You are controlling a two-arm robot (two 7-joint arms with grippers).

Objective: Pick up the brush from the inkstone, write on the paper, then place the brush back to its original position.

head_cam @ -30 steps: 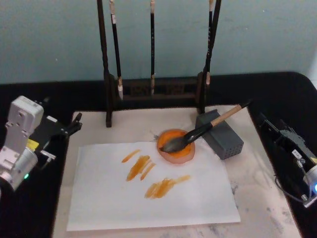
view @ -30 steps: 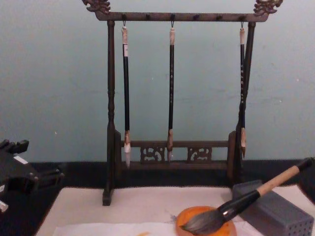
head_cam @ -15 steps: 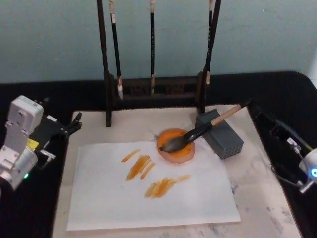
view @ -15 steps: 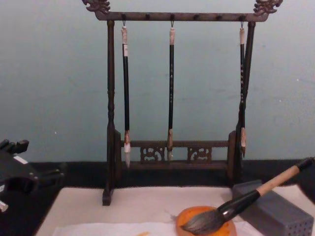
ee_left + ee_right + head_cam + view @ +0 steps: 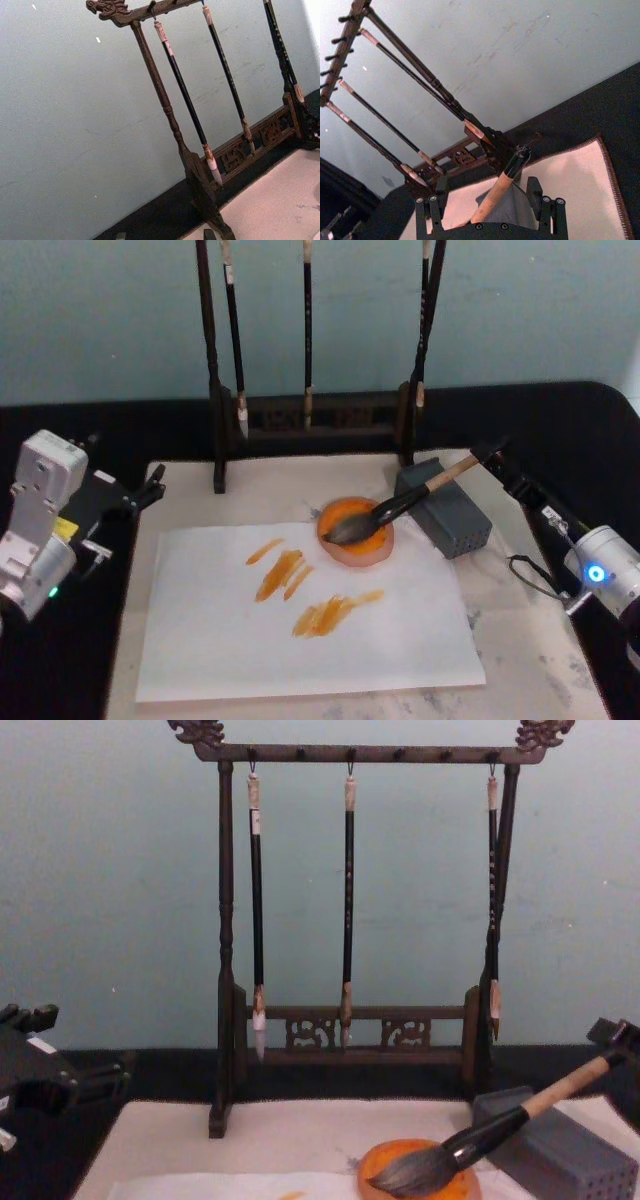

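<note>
We observe the right gripper (image 5: pixel 496 458) with fingers spread wide astride the brush (image 5: pixel 400 505) handle end, gripping nothing; bristles lie in the inkstone (image 5: pixel 350 552); left gripper (image 5: pixel 150 490) parked far left.

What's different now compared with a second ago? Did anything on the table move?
The right hand has swung forward and inward to the black end of the brush; its open fingers now straddle the handle without closing on it. The brush itself stayed put, bristles in the inkstone, handle on the grey block. The left hand and the paper are unchanged.
</note>
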